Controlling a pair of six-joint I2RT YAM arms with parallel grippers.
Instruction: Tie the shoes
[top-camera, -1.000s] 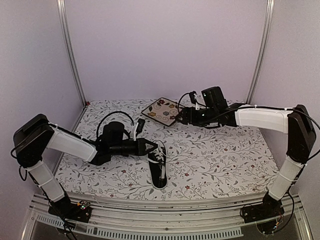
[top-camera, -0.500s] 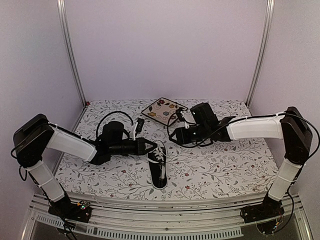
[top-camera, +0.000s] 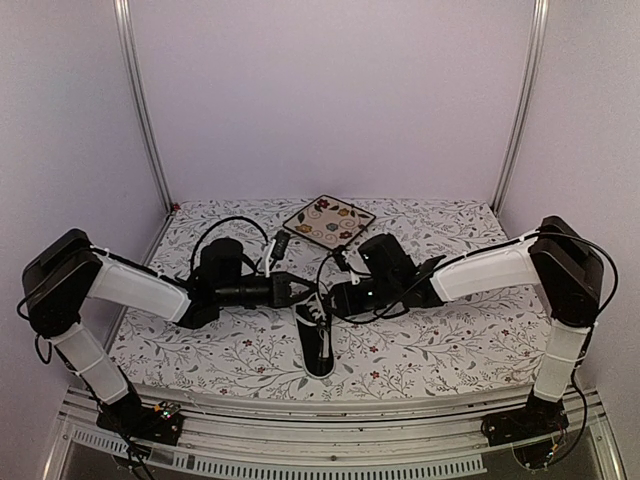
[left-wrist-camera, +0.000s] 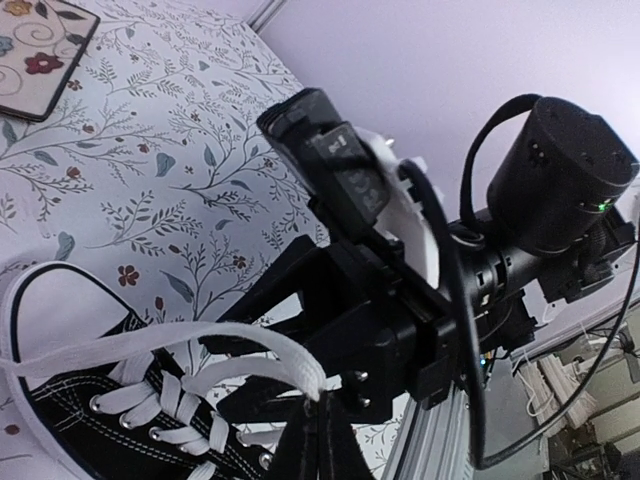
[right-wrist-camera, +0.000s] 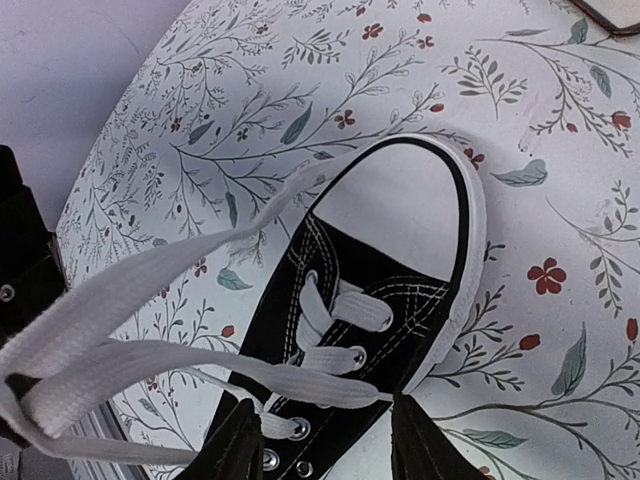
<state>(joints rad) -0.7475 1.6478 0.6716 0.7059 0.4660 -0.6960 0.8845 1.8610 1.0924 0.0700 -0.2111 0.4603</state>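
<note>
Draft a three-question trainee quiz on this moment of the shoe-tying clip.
1. True or false: the floral plate lies apart from the sneaker, beyond its toe.
2. Fill in: the left gripper has its fingers closed on a white ____.
3. Whose fingers are spread open over the sneaker? A. left gripper B. right gripper C. neither
Key: 1 true; 2 lace; 3 B.
</note>
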